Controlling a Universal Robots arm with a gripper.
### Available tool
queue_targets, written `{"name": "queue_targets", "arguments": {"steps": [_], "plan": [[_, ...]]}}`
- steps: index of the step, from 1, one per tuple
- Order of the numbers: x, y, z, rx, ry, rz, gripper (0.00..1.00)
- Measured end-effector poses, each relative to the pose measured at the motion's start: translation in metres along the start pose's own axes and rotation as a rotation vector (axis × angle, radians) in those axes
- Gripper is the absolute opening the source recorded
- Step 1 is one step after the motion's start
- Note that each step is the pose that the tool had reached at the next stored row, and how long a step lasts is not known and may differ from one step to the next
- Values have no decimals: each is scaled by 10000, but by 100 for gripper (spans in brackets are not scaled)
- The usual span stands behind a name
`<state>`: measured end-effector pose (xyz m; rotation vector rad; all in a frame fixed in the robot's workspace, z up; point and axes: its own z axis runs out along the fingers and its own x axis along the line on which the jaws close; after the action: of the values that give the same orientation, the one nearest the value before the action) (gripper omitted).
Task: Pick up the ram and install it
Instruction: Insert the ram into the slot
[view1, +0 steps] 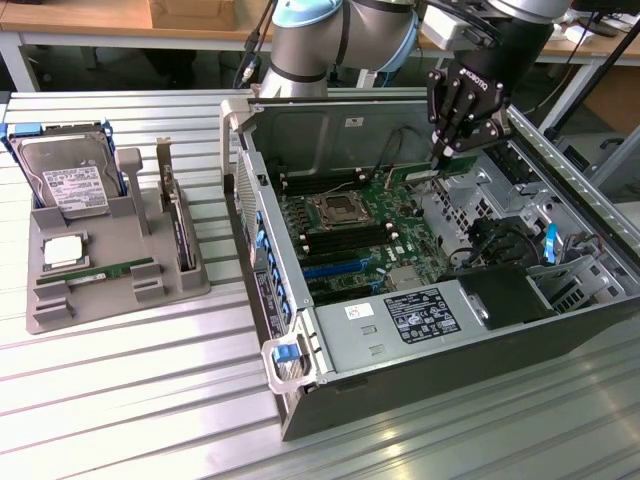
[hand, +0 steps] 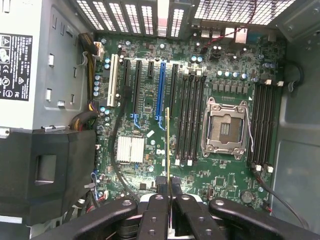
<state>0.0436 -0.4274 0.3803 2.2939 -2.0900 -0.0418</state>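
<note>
My gripper (view1: 441, 157) hangs over the open computer case (view1: 600, 300), above the far side of the motherboard (view1: 350, 225). It is shut on the ram (view1: 410, 177), a thin green stick held level under the black fingers. In the wrist view the ram (hand: 168, 145) shows edge-on as a narrow line running out from between the gripper (hand: 168, 196) fingers (hand: 156, 210). It hovers above the board between the blue expansion slot (hand: 160, 95) and the black memory slots (hand: 192, 117). Whether the ram touches the board I cannot tell.
A CPU socket (hand: 225, 125) sits between two banks of memory slots (hand: 262, 125). The power supply (view1: 400, 320) and a black shroud (view1: 505, 295) fill the case's near end. On the exterior view's left a grey holder (view1: 50, 305) carries a hard drive (view1: 68, 185), another green stick (view1: 105, 271) and a card (view1: 180, 225).
</note>
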Motion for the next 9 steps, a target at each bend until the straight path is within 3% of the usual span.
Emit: {"name": "queue_targets", "arguments": {"steps": [9], "plan": [[0,-1,16,0,0,0,12]]}}
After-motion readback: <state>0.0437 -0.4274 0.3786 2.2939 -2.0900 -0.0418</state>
